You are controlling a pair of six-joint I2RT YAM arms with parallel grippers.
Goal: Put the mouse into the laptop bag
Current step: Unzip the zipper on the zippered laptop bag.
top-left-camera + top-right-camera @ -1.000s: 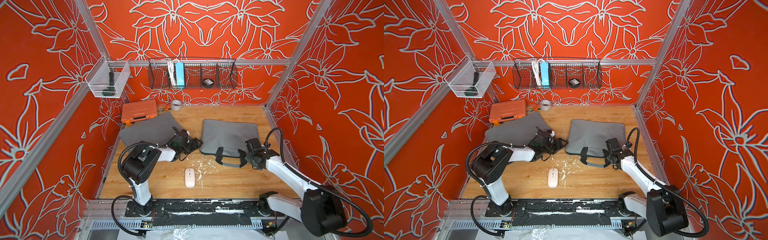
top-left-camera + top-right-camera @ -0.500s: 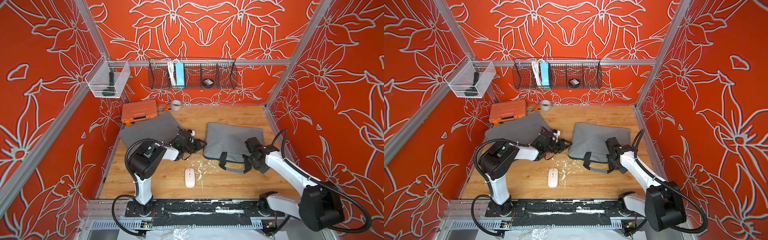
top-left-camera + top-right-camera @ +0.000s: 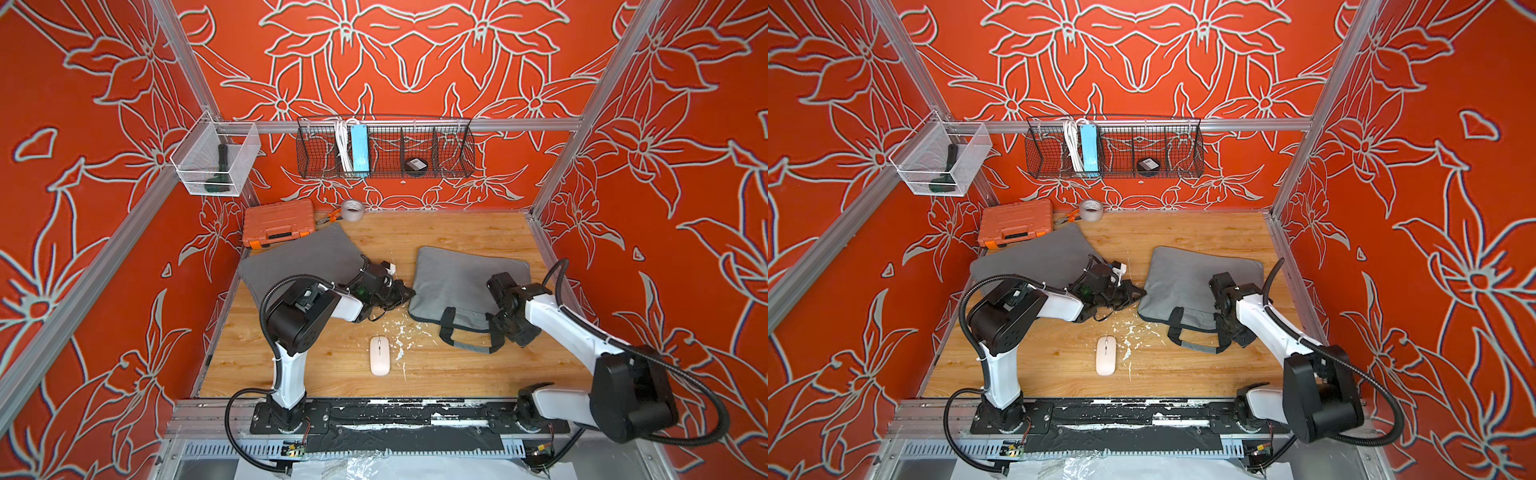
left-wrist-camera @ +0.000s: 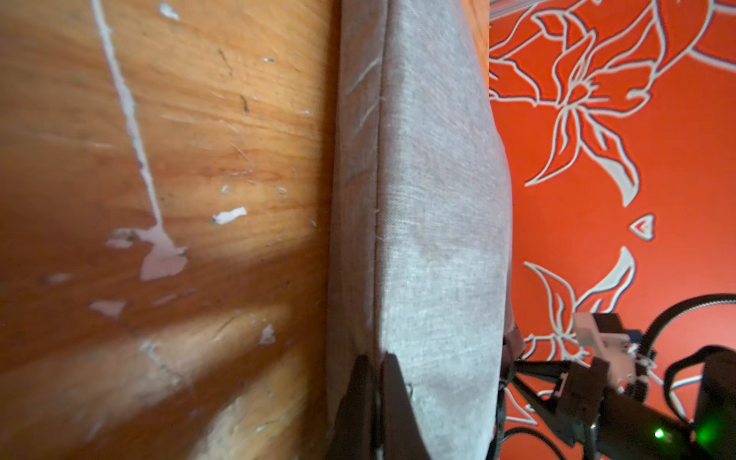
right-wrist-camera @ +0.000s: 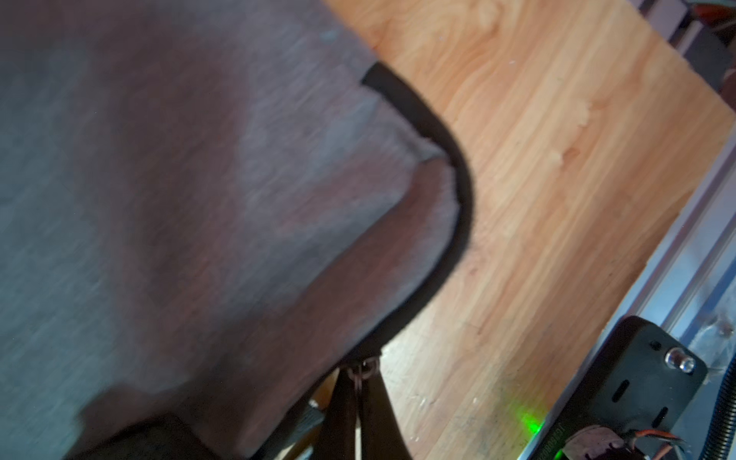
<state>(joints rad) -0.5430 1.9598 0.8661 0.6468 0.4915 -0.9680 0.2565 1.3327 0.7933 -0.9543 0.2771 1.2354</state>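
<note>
White mouse | apart from left end effector (clamped on bag)

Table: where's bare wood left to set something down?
Bare: the back strip between tape roll and right wall, behind the laptop bag; the front strip either side of the mouse. Crowded: back-left, with orange case and gray sleeve.

Pale mouse lies near the flat grey laptop bag (not inside)
</note>
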